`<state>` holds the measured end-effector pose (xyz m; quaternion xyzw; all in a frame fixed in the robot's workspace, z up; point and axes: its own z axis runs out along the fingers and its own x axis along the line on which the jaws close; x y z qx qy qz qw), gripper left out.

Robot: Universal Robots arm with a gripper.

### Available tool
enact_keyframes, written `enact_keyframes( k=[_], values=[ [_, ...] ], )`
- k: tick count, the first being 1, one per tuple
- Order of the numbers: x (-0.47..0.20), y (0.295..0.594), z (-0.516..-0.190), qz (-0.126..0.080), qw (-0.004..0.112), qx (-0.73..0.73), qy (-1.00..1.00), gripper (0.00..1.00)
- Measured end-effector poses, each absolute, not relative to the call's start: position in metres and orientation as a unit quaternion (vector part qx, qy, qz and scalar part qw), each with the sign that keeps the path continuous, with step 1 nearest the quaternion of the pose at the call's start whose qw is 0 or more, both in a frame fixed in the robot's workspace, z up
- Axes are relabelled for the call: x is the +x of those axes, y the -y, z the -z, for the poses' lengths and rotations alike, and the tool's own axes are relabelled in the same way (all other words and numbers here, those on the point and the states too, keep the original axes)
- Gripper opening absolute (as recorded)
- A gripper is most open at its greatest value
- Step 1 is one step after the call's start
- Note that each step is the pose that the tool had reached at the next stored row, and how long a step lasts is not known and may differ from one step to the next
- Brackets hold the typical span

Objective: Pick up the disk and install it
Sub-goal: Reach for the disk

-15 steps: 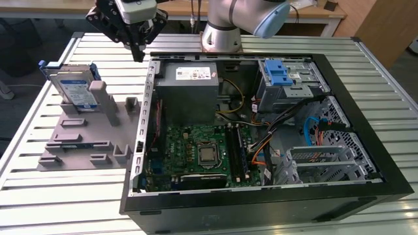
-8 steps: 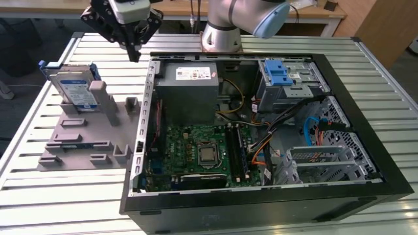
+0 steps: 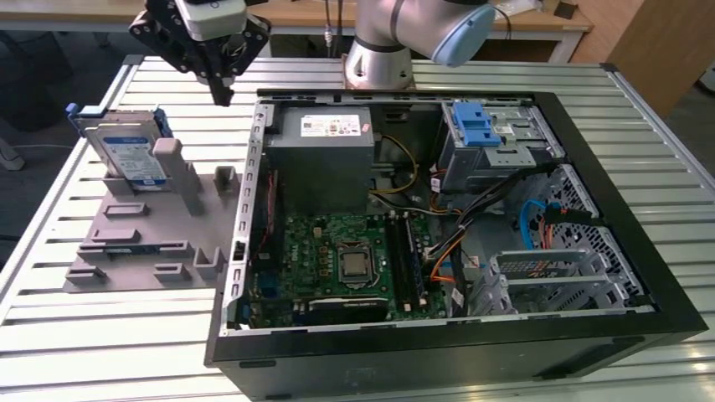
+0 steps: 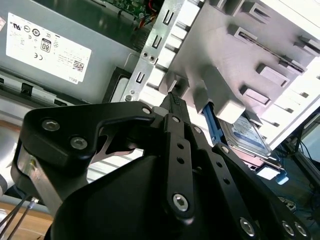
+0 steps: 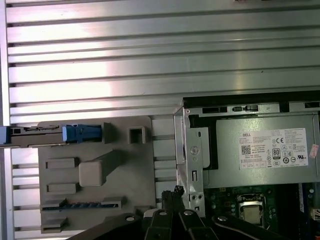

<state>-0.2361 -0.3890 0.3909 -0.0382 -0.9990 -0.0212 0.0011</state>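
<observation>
The disk (image 3: pixel 126 155) stands on edge at the far end of a grey fixture plate (image 3: pixel 134 243), on the exterior view's left; its white-and-blue label and blue bracket face the camera. In the first wrist view the disk (image 5: pixel 50 135) appears edge-on, and in the second wrist view the disk (image 4: pixel 247 132) sits behind a grey post. My gripper (image 3: pixel 223 94) hangs in the air between the disk and the open computer case, above both, fingers shut with nothing between them. Its closed tips show in both wrist views (image 4: pixel 174 100) (image 5: pixel 176 191).
The open computer case (image 3: pixel 259 167) lies on a slatted metal table (image 3: pixel 112 335). Inside are a grey power supply box (image 3: pixel 324 151), a motherboard (image 3: pixel 347 260), and a silver drive cage with a blue latch (image 3: pixel 491 138). The fixture plate carries several upright posts and slots.
</observation>
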Motion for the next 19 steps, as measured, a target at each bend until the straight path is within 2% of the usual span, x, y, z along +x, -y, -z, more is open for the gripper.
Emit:
enact_keyframes(
  k=[19],
  values=[
    [-0.26, 0.386, -0.39, 0.021, 0.003, -0.038, 0.999, 0.11]
  ],
)
